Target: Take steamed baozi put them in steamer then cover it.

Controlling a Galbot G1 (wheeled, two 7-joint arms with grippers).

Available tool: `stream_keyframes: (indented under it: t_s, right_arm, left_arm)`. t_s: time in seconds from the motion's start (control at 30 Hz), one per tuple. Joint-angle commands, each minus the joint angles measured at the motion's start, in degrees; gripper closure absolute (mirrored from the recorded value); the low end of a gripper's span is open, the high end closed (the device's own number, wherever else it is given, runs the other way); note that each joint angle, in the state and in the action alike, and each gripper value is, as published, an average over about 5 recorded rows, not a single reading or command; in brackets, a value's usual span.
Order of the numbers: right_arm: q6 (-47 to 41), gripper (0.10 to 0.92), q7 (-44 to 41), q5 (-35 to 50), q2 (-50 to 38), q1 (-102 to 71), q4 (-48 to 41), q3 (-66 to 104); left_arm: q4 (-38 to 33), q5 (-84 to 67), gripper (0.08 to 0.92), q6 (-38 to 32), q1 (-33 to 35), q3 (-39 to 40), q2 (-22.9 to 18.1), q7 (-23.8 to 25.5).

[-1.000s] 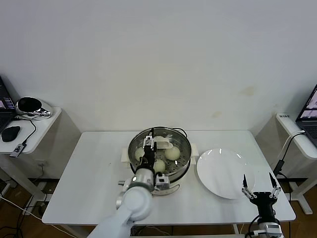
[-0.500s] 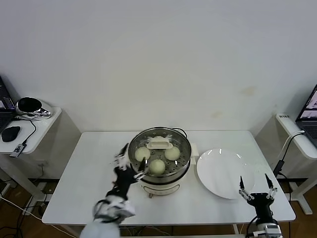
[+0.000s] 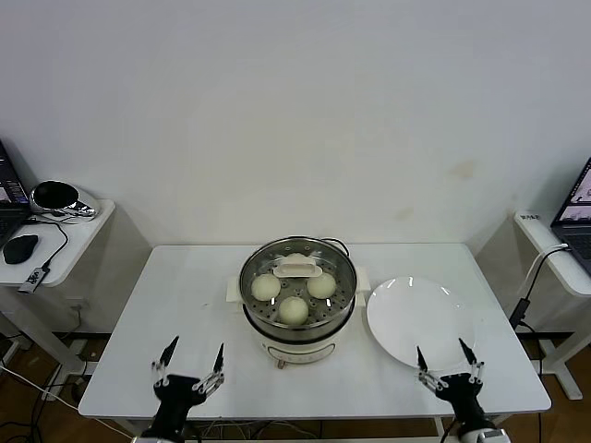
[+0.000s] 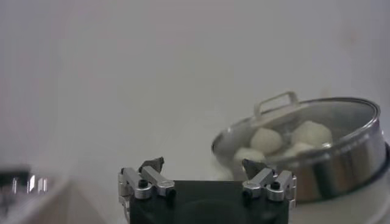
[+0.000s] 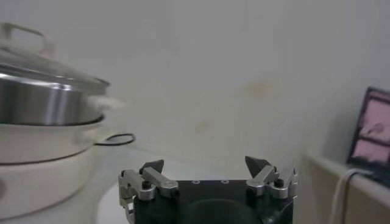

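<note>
Standing at the far left of the head view, a small side table (image 3: pixel 78 233) carries a black computer mouse (image 3: pixel 19 247) and a round shiny black-and-silver object (image 3: pixel 55 196); I cannot tell what that object is

Next, at the near edge of the white table (image 3: pixel 175 305), the left gripper (image 3: pixel 190 365) hovers well raised with its 2 fingers spread wide apart and holding nothing. It sits well apart from the steamer. In the left wrist view the left gripper (image 4: pixel 204 164) shows both fingertips parted, with the steamer (image 4: pixel 332 164) ahead of it

In the middle of the table stands the steamer (image 3: pixel 297 332), a shiny steel pot on a cream-white base. The cover (image 3: pixel 297 269), a clear glass lid with a cream bar handle, sits on top of it and closes it. Through the glass 3 steamed baozi (image 3: pixel 294 309) are visible on the perforated tray, 1 nearer the front and 2 behind it; a 4th cannot be made out under the handle. The left wrist view also shows baozi (image 4: pixel 266 139) through the cover (image 4: pixel 304 119)

Just beside the steamer, to its right, lies a flat white plate (image 3: pixel 420 321)

At the near right edge of the table the right gripper (image 3: pixel 448 366) hovers by the plate's front rim, fingers open and holding nothing. The right wrist view shows the right gripper (image 5: pixel 205 163) with tips apart, the steamer (image 5: pixel 46 109) off to one side, its cover (image 5: pixel 36 58) in place
</note>
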Motion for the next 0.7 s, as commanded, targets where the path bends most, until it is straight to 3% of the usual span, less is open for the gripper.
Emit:
stream_keyframes:
  t_s: [0.03, 0.7]
  right_arm:
    - [-2.07, 0.203, -0.63, 6.60, -3.39, -5.36, 3.24, -4.13]
    - [-3.74, 0.203, -0.05, 7.08, -2.84, -6.45, 4.23, -5.95]
  left_arm:
    - [5.83, -11.22, 0.177, -8.39, 8.38, -4.90, -1.82, 0.75]
    - [8.84, -10.24, 0.177, -7.45, 6.28, -5.99, -0.84, 2.86]
